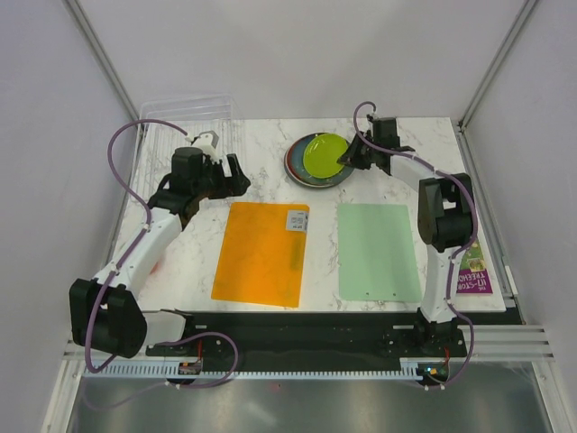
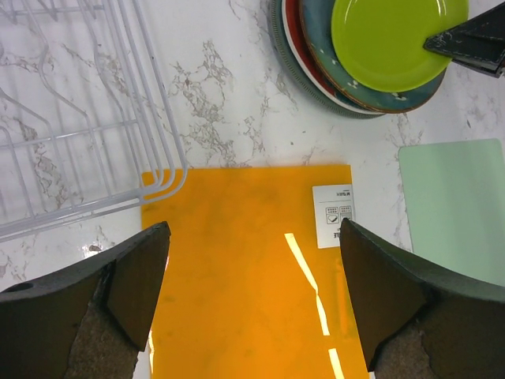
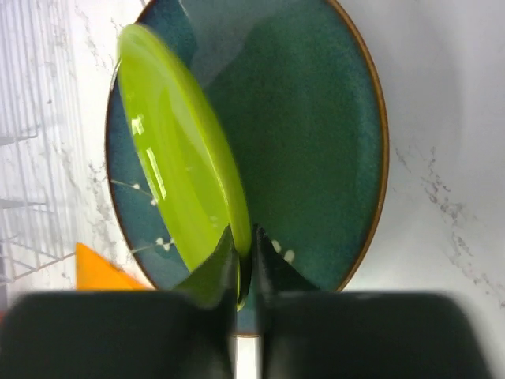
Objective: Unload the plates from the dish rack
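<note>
The lime-green plate point(image 1: 323, 153) lies tilted on top of the plate stack at the back centre of the table. My right gripper point(image 1: 348, 161) is shut on its near-right rim; in the right wrist view the fingers pinch the lime plate point(image 3: 173, 174) over the dark teal plate point(image 3: 316, 134). In the left wrist view the red plate's rim point(image 2: 293, 39) and the grey-green plate's rim point(image 2: 277, 47) show under the teal one. The clear dish rack point(image 1: 194, 122) stands at the back left and holds no plates point(image 2: 71, 118). My left gripper point(image 1: 236, 176) is open and empty, above the orange mat's far edge.
An orange mat point(image 1: 263, 253) lies at the centre-left and a pale green mat point(image 1: 379, 251) at the centre-right. The orange mat carries a white label point(image 2: 335, 215). A purple card point(image 1: 471, 280) lies at the table's right edge.
</note>
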You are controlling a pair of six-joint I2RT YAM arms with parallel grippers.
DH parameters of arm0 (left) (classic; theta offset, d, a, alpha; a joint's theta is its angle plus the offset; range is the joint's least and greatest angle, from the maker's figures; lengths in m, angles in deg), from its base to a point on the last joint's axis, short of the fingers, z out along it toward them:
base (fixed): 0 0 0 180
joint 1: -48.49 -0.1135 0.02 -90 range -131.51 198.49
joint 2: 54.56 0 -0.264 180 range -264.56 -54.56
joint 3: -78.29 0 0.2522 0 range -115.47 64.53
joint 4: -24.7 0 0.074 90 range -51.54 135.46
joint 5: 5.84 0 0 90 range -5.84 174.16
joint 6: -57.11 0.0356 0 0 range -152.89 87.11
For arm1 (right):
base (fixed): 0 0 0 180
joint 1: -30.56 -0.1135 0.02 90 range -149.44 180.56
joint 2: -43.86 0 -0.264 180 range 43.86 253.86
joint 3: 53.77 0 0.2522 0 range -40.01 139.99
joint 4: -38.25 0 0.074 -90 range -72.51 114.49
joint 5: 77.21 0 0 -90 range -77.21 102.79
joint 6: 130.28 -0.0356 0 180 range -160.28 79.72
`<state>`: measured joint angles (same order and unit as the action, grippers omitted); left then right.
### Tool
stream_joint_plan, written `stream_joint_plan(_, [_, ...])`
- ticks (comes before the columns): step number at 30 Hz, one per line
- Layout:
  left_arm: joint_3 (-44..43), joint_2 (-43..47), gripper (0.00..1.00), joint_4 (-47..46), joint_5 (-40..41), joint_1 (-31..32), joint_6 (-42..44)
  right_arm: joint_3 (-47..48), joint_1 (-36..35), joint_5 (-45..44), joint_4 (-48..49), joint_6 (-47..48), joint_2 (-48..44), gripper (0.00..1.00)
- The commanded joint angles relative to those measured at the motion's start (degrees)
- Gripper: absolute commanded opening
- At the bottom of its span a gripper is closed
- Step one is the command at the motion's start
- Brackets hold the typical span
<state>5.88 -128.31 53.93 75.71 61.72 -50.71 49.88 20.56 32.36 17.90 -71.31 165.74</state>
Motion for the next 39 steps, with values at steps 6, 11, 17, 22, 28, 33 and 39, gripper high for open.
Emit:
stream_joint_plan(6, [-0.06, 1.24, 0.94, 1.32, 2.82, 0.04, 4.55, 3.11, -0.02, 0.65, 0.18, 1.4, 0.55, 0.89])
stream_joint_plan(11, [-0.06, 2.3, 1.0, 2.55, 4.66, 0.04, 4.12, -1.02, -0.11, -4.97, -2.28, 5.09, -5.77, 0.98])
stream_joint_plan(17, [0.56, 5.02, 1.0, 3.43, 4.85, 0.04, 3.23, -8.3, -0.37, -12.53, -5.62, 10.71, -19.47, 0.98])
stream_joint_plan(22, [2.49, 10.2, 1.0, 3.26, 6.59, 0.12, 3.15, -14.82, -3.87, -25.77, -9.13, 16.78, -33.97, 0.98])
stream_joint_plan(28, [3.46, 15.3, 1.0, 3.43, 8.27, 0.04, 2.62, -23.78, -8.8, -37.66, -12.22, 19.69, -47.6, 0.98])
stream_joint_plan(33, [6.08, 20.83, 1.0, 3.52, 13.27, 0.04, 3.32, -35.29, -9.86, -40.22, -9.76, 20.13, -61.64, 0.98])
stream_joint_plan(39, [10.22, 29.89, 1.0, 2.91, 21.27, 0.04, 6.92, -41.72, -10.04, -40.67, -10.02, 20.13, -70.54, 0.98])
